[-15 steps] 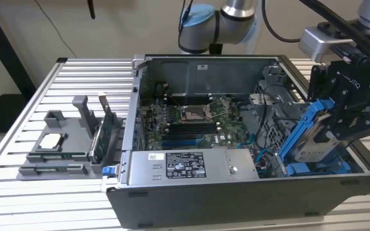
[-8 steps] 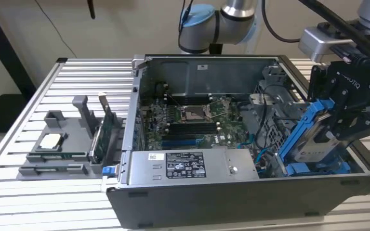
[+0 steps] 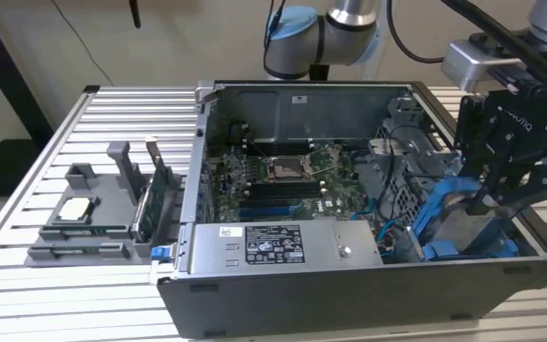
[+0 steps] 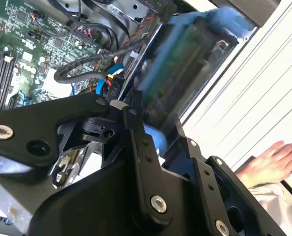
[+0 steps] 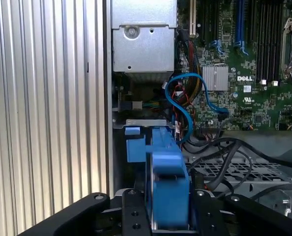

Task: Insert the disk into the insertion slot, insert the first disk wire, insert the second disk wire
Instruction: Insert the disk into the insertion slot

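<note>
In the exterior view my gripper (image 3: 484,205) has opened a little and let go of the disk (image 3: 464,229), a silver-grey drive in a bright blue carrier. It is upright over the drive cage at the open case's right end. The insertion slot (image 3: 469,251), edged in blue plastic, lies just beneath it. In the first wrist view the blue carrier of the disk (image 5: 168,172) stands edge-on between my black fingers (image 5: 207,216), beside the slot's blue edge (image 5: 133,147). A blue disk wire (image 5: 178,105) loops loose over the motherboard, with black wires (image 5: 224,152) next to it. The second wrist view shows the disk (image 4: 185,73) blurred.
A grey labelled power-supply box (image 3: 283,246) fills the case's front, with the motherboard (image 3: 283,178) behind it. A grey fixture (image 3: 93,214) holding parts stands on the slatted table (image 3: 65,299) at the exterior view's left. A person's hand (image 4: 266,162) rests on the table beside the case.
</note>
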Motion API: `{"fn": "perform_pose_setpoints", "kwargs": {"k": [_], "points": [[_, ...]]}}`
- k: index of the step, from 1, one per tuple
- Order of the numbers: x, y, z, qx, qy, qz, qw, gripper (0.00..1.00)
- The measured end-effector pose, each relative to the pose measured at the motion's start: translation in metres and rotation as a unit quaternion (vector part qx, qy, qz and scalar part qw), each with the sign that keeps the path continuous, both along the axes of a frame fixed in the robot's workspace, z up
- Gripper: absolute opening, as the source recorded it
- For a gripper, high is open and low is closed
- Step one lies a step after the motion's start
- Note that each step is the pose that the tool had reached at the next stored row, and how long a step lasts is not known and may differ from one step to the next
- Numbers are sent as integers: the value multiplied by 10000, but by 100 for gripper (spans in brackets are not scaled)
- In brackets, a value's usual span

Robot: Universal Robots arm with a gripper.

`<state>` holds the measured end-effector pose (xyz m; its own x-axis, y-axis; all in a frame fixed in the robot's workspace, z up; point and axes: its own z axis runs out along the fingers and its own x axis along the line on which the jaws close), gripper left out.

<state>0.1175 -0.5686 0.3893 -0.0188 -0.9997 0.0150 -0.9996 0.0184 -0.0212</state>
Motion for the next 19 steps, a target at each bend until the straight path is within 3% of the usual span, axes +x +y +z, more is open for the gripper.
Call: {"fn": "perform_pose_setpoints", "kwargs": {"k": [14,19], "points": [[-3,4,87,0,0,0,10000,40],[-27,36,97,1,0,0,10000,40]]}}
